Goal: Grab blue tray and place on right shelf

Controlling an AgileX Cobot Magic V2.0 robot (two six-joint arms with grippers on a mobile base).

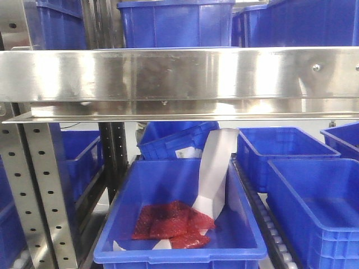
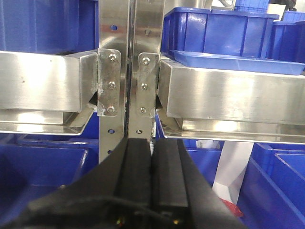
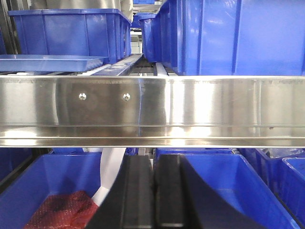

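The blue tray lies flat on the right shelf, in front of a deep blue bin; it also shows at the left of the right wrist view. The shelf's shiny front edge crosses the front view and the right wrist view. My left gripper is shut and empty, below shelf level, facing the perforated uprights. My right gripper is shut and empty, just below the shelf's front edge. Neither gripper shows in the front view.
Deep blue bins stand on the shelf. Below, a blue bin holds red mesh bags and a white paper strip. More bins sit on the roller rack at the right. Perforated uprights stand between shelves.
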